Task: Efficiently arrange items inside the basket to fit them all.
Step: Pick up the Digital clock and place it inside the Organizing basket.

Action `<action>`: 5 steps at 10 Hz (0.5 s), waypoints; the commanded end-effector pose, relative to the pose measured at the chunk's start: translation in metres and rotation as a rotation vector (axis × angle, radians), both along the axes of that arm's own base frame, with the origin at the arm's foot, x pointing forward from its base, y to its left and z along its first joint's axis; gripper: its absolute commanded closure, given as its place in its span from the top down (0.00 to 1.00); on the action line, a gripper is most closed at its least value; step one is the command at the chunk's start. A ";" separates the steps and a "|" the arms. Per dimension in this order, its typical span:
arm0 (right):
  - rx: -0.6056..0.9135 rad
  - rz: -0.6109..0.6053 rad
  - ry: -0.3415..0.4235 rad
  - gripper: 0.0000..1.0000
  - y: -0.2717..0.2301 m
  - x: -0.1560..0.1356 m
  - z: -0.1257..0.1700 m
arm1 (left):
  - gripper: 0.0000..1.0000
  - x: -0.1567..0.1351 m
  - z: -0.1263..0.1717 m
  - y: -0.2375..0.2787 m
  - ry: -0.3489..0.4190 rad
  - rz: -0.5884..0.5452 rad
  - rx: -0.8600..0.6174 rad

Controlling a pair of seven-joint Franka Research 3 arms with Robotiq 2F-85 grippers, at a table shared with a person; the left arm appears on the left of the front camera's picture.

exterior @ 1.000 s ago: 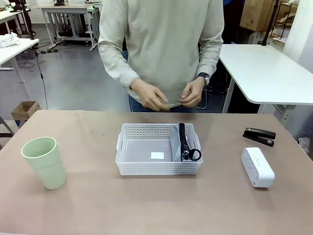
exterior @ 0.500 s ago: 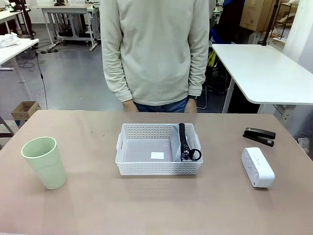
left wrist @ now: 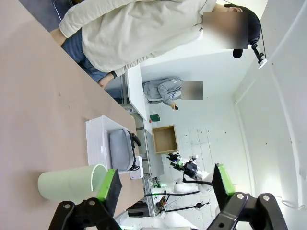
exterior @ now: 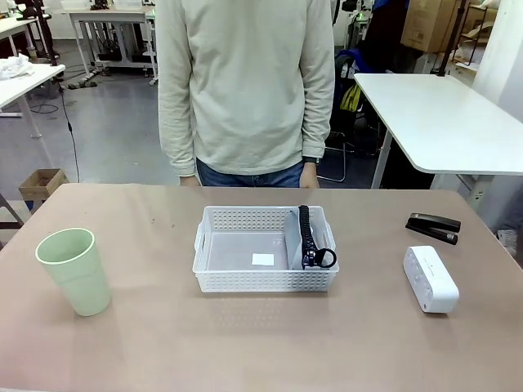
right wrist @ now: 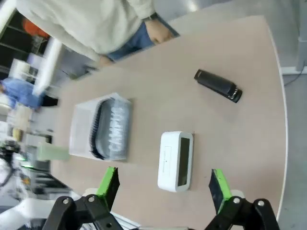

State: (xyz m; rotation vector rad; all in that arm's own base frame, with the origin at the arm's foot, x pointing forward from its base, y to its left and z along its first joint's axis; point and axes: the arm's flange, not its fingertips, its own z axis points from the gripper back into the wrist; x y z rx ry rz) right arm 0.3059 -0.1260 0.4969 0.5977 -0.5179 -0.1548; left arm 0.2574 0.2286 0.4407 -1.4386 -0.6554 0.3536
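Between the green pads (left wrist: 109,185) of the left gripper (left wrist: 165,186) is just air: its two fingers are spread wide and hold nothing. The right gripper (right wrist: 164,188) is spread wide and bare too.

Well away from the left one stands the pale green plastic cup (exterior: 73,269). Below the right one lies the white rectangular box (exterior: 430,278), with the small black slab (exterior: 433,228) near it.

Out in the middle of the brown table (exterior: 261,351) sits the shallow white plastic basket with little holes (exterior: 261,282). Only the grey pouch with the black zipper (exterior: 296,245) is inside, standing on its edge at the right end.

I think the packing has just begun. Next, a gripper needs to go down and pick up a thing, maybe the big box, for the free left side.
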 end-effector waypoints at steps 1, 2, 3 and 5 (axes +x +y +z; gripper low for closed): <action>-0.170 0.089 0.110 1.00 0.095 -0.022 -0.045 | 1.00 -0.003 0.001 0.001 -0.022 -0.007 0.010; -0.234 0.133 0.126 1.00 0.120 -0.013 -0.045 | 1.00 -0.003 0.001 0.001 -0.022 -0.007 0.010; -0.300 0.156 0.166 1.00 0.143 -0.005 -0.049 | 1.00 -0.003 0.001 0.001 -0.022 -0.007 0.010; -0.405 0.163 0.219 1.00 0.178 0.000 -0.065 | 1.00 -0.003 0.001 0.001 -0.022 -0.007 0.010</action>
